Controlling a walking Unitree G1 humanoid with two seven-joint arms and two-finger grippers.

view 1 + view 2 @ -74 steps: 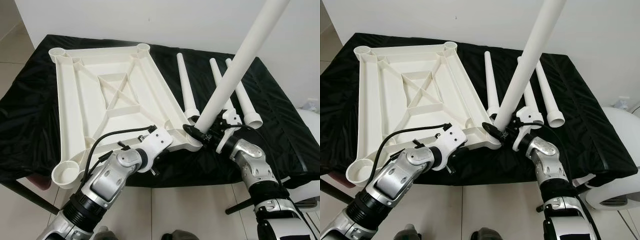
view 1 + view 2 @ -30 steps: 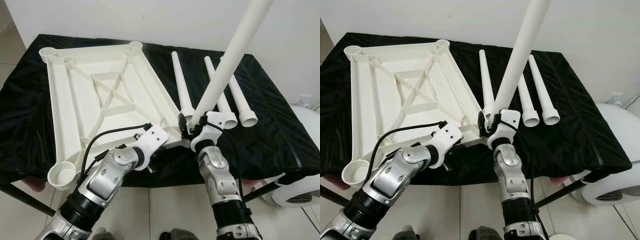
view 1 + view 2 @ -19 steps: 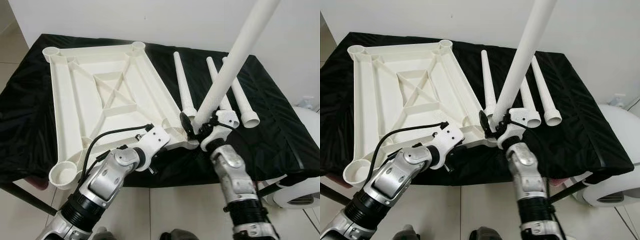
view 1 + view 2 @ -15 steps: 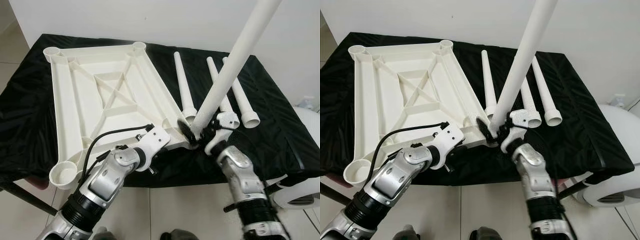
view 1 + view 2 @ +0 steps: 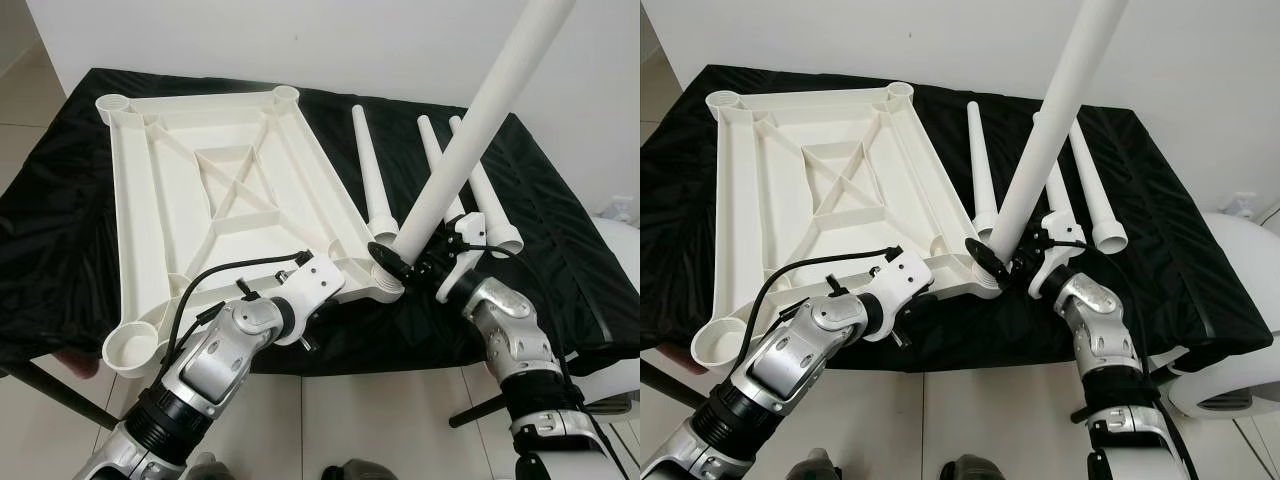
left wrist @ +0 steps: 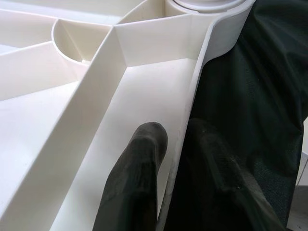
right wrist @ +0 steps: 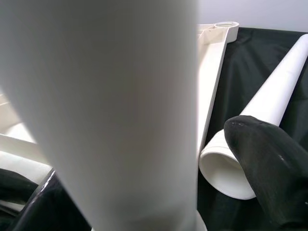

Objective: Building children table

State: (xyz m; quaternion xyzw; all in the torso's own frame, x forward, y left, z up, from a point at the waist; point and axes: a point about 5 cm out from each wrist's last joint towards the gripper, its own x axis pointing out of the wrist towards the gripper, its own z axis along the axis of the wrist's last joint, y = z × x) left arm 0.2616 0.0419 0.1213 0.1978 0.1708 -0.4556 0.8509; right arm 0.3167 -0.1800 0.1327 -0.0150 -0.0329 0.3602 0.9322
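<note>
You had the white plastic ribbed tabletop lying upside down on the counter draped in black cloth, its underside ribs facing up and a round socket at each corner. Your right claw was open around the long white plastic table leg near its thick lower end, and that leg stood tilted, its foot at the near right corner socket of the tabletop and its top leaning up and away to the right, out of the picture. In the right wrist view the leg rose close in front of the camera with one black finger beside it. Your left claw gripped the near edge of the tabletop: in the left wrist view one finger lay inside the rim on the white plastic and the other lay outside it over the black cloth, with the rim wall pinched between them, just short of that same corner socket. Three more white tapered legs lay flat on the cloth to the right of the tabletop, side by side, wide open ends toward you and narrow ends toward the wall. A white rounded object stood beside the counter at far right.
</note>
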